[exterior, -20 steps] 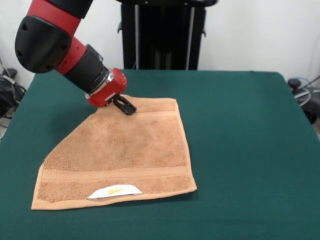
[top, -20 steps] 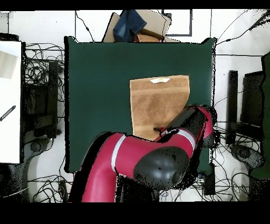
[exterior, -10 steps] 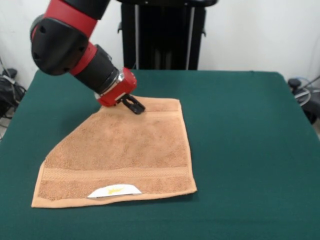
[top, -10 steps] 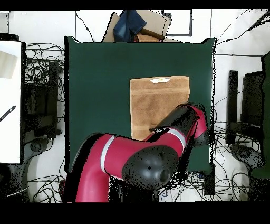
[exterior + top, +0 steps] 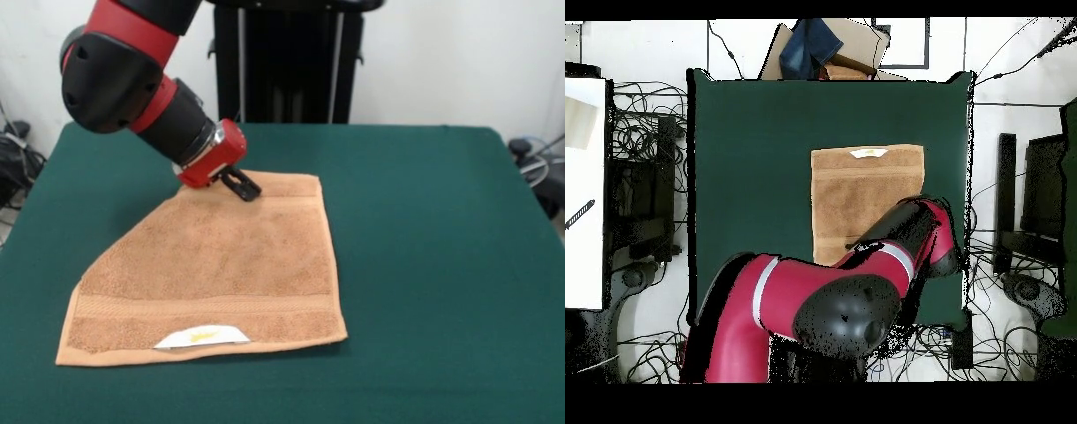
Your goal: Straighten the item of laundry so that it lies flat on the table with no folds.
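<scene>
One towel (image 5: 216, 269) on the green table (image 5: 424, 230), and one corner of it not where it belongs; reading the front view from the left, you have the near left corner lying flat by the table's front edge, then a long slanted edge climbing up and to the right where a far left corner ought to be, which suggests that corner is folded over or tucked under; the frames do not let you say which; next along, the red and black arm (image 5: 132, 79) comes down from above and plants its gripper (image 5: 241, 185) on or just over the towel's far edge, near the top of that slant; whether its closed jaws are pinched empty or nipping cloth, you cannot tell, since they show only as a small dark shape against the terry; further right the towel lies smooth, its white label (image 5: 202, 336) with the yellow mark facing up near the front hem, its right edge straight, and bare felt beyond; overhead, the arm (image 5: 855, 290) covers the end of the towel (image 5: 865, 190) nearest the robot, so the fold is hidden there too; the risk, operator, is a drag with no real hold on the cloth; pressed fingertips could slide the whole towel sideways and leave the missing corner as it is, or bunch the far hem into a new crease; a pull along the slant rather than outward across it would likely tighten the fold
</scene>
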Controlling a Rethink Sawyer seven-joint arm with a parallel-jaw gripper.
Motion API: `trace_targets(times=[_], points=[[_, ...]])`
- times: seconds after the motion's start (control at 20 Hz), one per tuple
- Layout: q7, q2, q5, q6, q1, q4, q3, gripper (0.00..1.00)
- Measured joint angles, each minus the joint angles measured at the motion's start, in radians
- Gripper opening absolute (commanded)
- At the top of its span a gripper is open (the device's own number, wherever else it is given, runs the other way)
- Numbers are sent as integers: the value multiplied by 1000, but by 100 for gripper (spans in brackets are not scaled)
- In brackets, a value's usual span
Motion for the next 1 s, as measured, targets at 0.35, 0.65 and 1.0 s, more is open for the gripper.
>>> trace_targets(times=[0.35, 0.65, 1.0], points=[[0, 3, 0, -14, 0, 0, 4, 0], [0, 6, 0, -20, 2, 0, 4, 0], [0, 6, 0, -20, 8, 2, 3, 0]])
